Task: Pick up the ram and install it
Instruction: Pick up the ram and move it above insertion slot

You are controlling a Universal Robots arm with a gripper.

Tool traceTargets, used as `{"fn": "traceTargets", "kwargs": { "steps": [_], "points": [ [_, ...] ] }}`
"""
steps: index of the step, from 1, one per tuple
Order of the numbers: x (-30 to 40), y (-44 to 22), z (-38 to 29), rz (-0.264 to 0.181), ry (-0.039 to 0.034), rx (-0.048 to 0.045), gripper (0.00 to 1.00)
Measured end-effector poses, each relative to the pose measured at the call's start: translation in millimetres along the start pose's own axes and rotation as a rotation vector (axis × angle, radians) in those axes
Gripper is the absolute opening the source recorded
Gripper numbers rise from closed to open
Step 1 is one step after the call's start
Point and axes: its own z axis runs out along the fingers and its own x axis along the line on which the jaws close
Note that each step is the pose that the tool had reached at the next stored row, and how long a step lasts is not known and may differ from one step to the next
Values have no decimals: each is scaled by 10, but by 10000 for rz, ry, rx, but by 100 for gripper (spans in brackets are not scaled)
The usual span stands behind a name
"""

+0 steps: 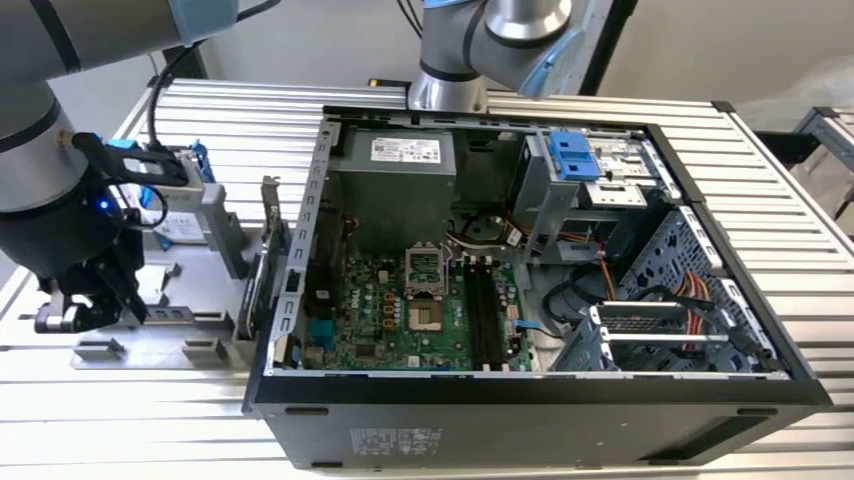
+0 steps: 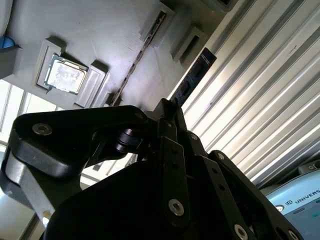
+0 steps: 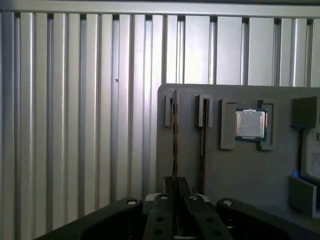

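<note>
ram [image 3: 174, 131] edge-on, clamped by gripper [image 3: 174, 181] in first wrist view, exterior view adds open computer case [image 1: 561, 398]

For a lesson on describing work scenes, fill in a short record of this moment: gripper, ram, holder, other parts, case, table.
gripper: shut on the ram, down at the grey holder
ram: thin dark stick, on edge, near the holder's side
second stick: on edge in the holder, beside the ram
processor chip: flat in a holder recess
grey holder: on the slatted table
computer case: open, motherboard showing, at the exterior view's right of the holder
slatted table: metal, ribbed
</note>
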Motion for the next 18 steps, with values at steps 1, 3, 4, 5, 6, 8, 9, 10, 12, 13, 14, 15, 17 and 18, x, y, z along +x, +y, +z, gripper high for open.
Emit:
{"fn": "traceTargets", "kwargs": {
  "steps": [1,3,4,5,6,8,9,10,12,13,14,15,17,18],
  "points": [
    [0,0,-7,0,0,0,0],
    [0,1,-19,0,0,0,0],
    [0,1,-24,0,0,1,0],
    [0,1,-28,0,-1,2,0],
    [0,1,-30,0,-1,5,0],
    [0,1,-31,0,-2,5,0],
    [0,1,-33,0,0,4,0],
    [0,1,-34,0,-1,4,0],
    [0,1,-37,0,0,3,0],
    [0,2,-38,0,0,3,0],
    [0,1,-38,0,0,3,0],
    [0,2,-41,1,1,2,0],
    [0,2,-49,0,2,1,0],
    [0,2,-53,0,1,2,0]
  ]
}}
